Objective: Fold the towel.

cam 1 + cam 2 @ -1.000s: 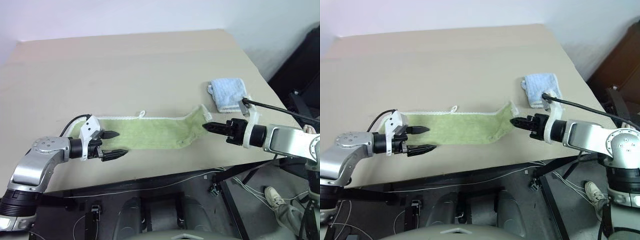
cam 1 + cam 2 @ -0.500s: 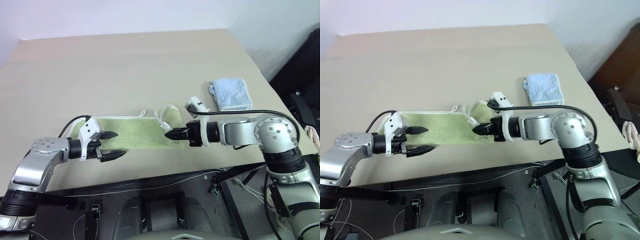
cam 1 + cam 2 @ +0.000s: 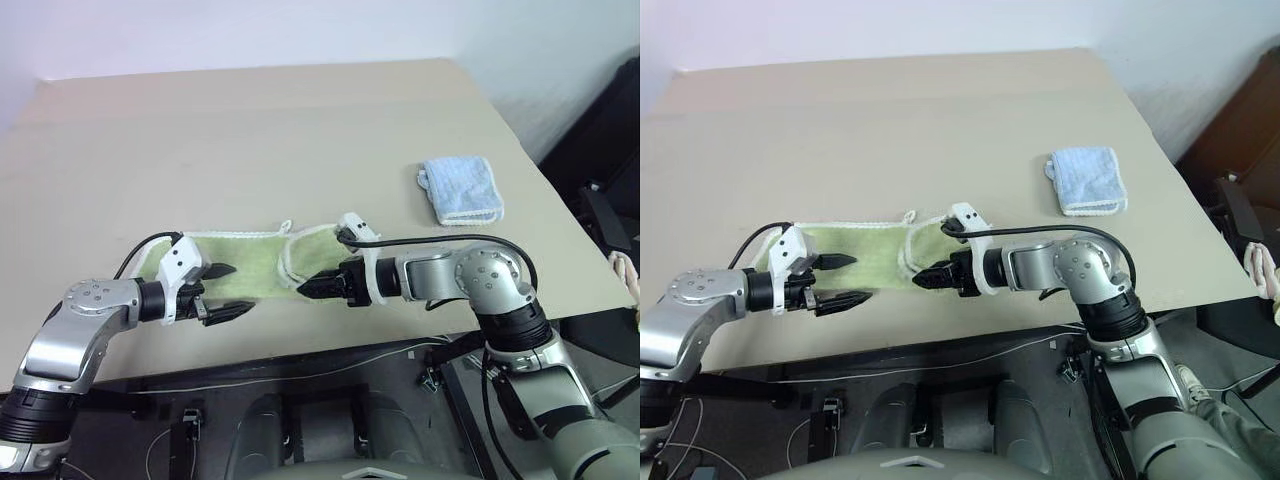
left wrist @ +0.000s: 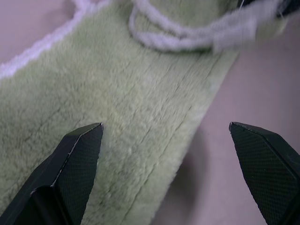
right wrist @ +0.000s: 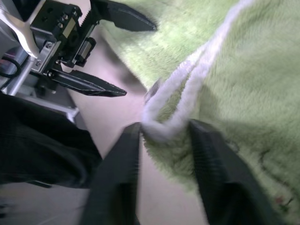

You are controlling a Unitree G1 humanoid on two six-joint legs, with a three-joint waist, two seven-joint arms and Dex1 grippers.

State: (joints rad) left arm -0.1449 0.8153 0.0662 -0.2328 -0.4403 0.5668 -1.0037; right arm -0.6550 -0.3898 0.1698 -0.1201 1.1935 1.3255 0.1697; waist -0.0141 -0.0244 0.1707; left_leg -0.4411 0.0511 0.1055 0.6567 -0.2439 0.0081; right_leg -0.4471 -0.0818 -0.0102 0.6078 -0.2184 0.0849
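Observation:
The light green towel (image 3: 250, 262) lies as a long strip near the table's front edge. Its right end (image 3: 312, 250) is folded over to the left and rests on the middle of the strip. My right gripper (image 3: 305, 288) sits at that folded end. In the right wrist view its fingers (image 5: 208, 164) stand apart, and the towel's white stitched edge (image 5: 187, 89) lies loose between them. My left gripper (image 3: 240, 288) hovers open over the towel's left part, with nothing between its fingers (image 4: 79, 159).
A small folded light blue towel (image 3: 462, 188) lies at the right of the beige table (image 3: 300, 130). The table's front edge runs just below both grippers. A black cable (image 3: 440, 243) arcs over my right forearm.
My right gripper has carried the towel's right end to the left, folding it over the strip, and its fingers have parted. The left gripper has stayed put.

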